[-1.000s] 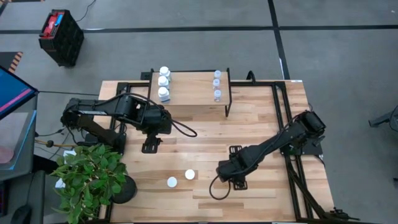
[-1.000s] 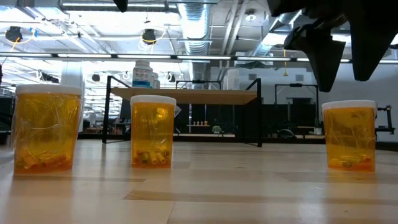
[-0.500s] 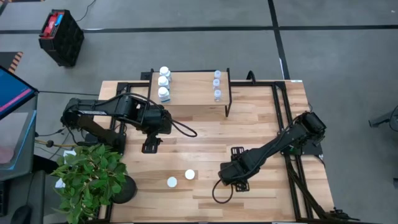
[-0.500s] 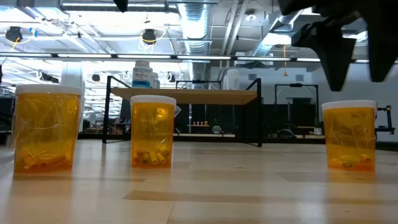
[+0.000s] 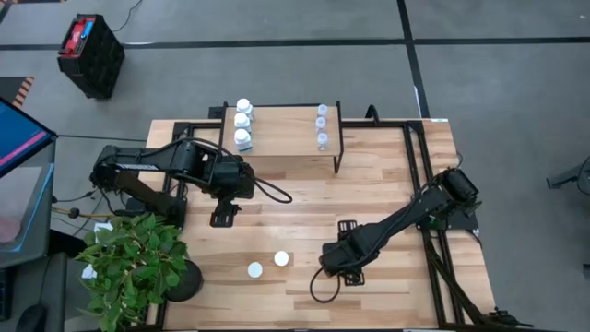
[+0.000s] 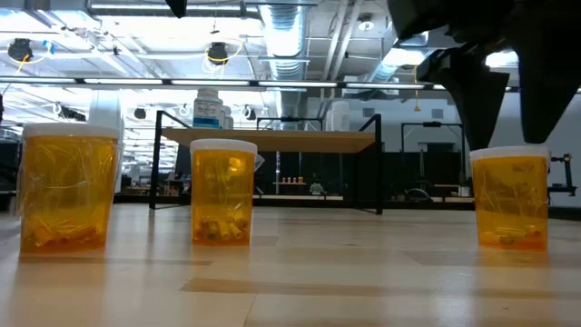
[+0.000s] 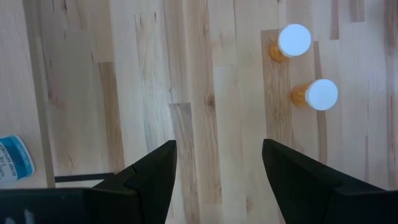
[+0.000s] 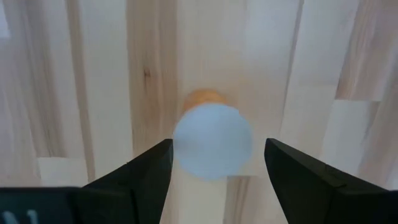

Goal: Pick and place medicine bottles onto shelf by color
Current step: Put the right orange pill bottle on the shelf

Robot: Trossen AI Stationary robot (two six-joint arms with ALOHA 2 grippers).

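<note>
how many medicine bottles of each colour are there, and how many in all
white bottles: 3, in a row on the shelf
clear bluish bottles: 3, in a row on the shelf
orange bottles: 3, on the table, one right under the right gripper
total: 9

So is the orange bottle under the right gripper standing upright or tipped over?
Upright. The orange bottle shows its white cap from straight above, centred between the open right gripper fingers; the low view shows it standing on its base.
</note>
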